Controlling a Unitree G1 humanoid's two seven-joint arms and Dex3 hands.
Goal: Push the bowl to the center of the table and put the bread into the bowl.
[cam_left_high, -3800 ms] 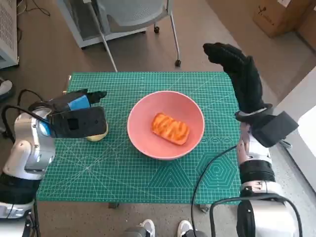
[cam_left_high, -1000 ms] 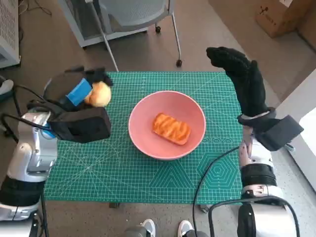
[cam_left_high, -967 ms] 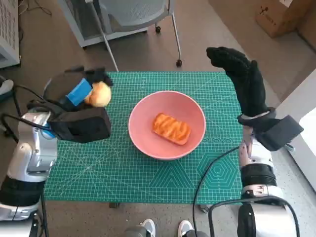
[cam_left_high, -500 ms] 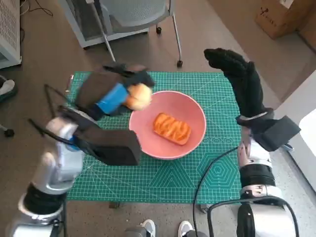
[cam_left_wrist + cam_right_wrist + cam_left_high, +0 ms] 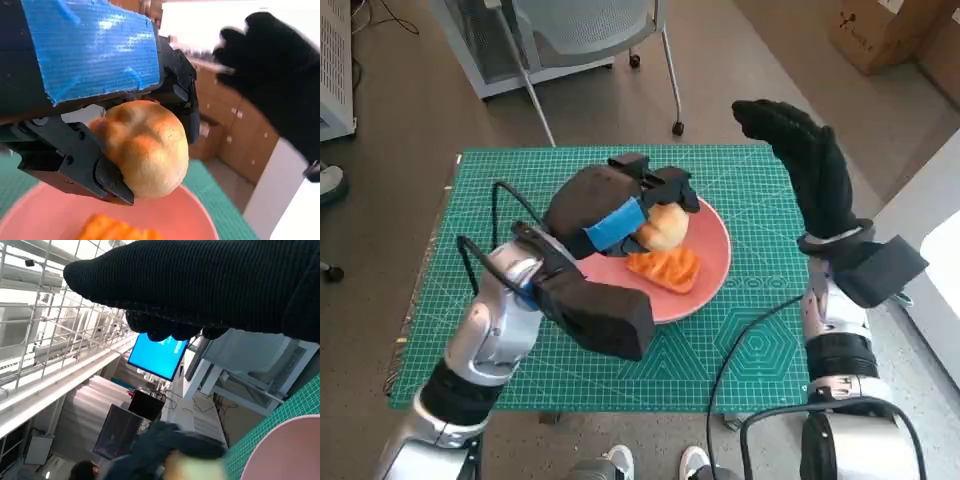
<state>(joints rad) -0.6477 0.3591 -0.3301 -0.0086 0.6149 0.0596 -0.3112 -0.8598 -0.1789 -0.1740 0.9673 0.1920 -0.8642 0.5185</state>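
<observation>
- Since half a second ago, left hand [image 5: 620, 205] has carried the round bread roll [image 5: 663, 226] from the rim to above the pink bowl [image 5: 712, 262], clasping it.
- Orange pastry [image 5: 665, 268] lies inside the bowl.
- Right hand [image 5: 800, 160] is raised, fingers spread, empty.
- Advice: lower before releasing, beside the pastry.

Head camera steeply overhead; wrist cameras close behind hands; shared bowl [image 5: 705, 265].
</observation>
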